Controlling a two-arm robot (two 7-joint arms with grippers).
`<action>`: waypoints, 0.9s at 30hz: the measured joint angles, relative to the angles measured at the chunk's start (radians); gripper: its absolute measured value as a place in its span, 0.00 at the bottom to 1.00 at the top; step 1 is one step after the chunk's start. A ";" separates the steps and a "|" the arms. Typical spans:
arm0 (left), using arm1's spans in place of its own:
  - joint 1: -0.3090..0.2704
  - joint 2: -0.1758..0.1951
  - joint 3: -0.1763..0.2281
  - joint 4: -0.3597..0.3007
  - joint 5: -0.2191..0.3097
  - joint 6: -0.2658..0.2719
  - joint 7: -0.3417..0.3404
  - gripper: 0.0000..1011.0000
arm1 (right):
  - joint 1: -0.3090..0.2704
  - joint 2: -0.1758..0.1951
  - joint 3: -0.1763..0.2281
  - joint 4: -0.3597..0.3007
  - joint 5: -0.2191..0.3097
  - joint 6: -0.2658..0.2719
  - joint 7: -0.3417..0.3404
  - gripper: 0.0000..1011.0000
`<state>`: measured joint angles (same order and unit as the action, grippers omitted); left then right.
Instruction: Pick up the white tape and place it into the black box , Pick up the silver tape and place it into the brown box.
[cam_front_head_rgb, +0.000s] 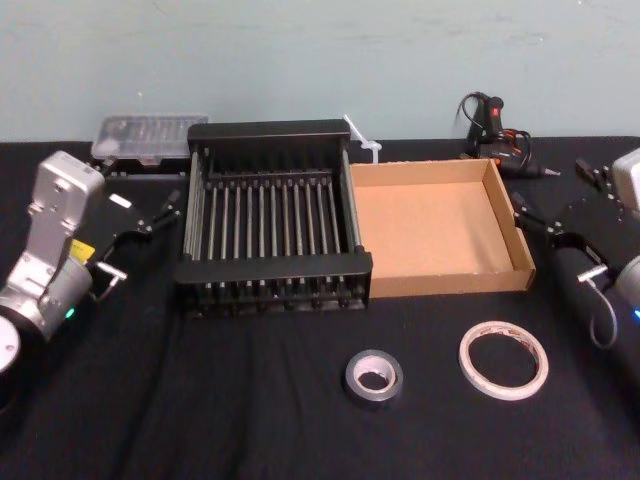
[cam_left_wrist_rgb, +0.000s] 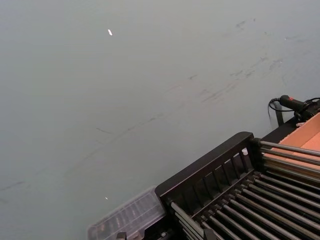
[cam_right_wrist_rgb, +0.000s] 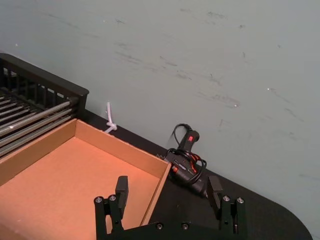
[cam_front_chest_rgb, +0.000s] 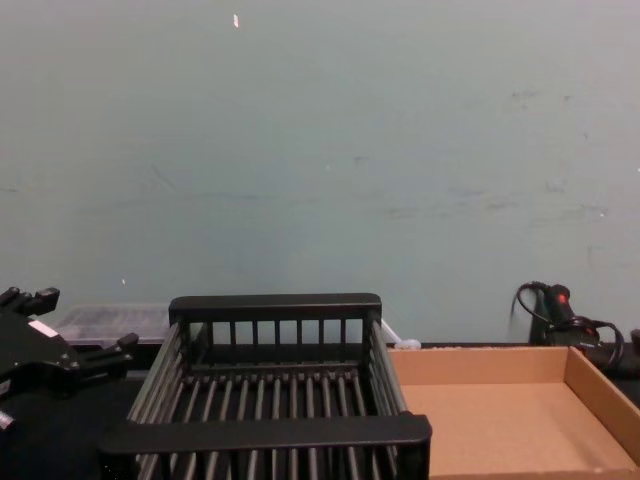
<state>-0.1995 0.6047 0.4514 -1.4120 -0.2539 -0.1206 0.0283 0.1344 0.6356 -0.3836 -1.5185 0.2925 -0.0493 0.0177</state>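
Nothing done yet; white tape (cam_front_head_rgb: 503, 359) and silver tape (cam_front_head_rgb: 374, 376) both lie on the table (cam_front_head_rgb: 200, 400) near the brown box (cam_front_head_rgb: 440, 282), black box (cam_front_head_rgb: 270, 131) empty too; left gripper (cam_front_head_rgb: 160, 212) and right gripper (cam_right_wrist_rgb: 168, 184) sit out at the sides, spread wide.

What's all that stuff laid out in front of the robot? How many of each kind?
Tape rolls: 2, the white tape and the silver tape.
Boxes: 2, the black box and the brown box.
Clear plastic case: 1.
Black corded hand tool: 1.
Small white piece: 1.
Total: 7.
The left gripper and the right gripper sit beside the boxes, open.
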 joint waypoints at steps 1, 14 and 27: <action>0.000 0.000 0.000 0.000 0.000 0.000 0.000 0.99 | -0.008 0.004 0.005 -0.011 0.005 0.006 0.003 0.99; 0.000 0.000 0.000 0.000 0.000 0.000 0.000 0.99 | -0.178 0.098 0.105 -0.189 0.095 0.097 0.081 0.99; 0.000 0.000 0.000 0.000 0.000 0.000 0.000 0.99 | -0.288 0.138 0.159 -0.262 0.171 0.199 0.160 0.99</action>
<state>-0.1995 0.6047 0.4514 -1.4120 -0.2539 -0.1205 0.0283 -0.1538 0.7734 -0.2243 -1.7808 0.4635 0.1500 0.1778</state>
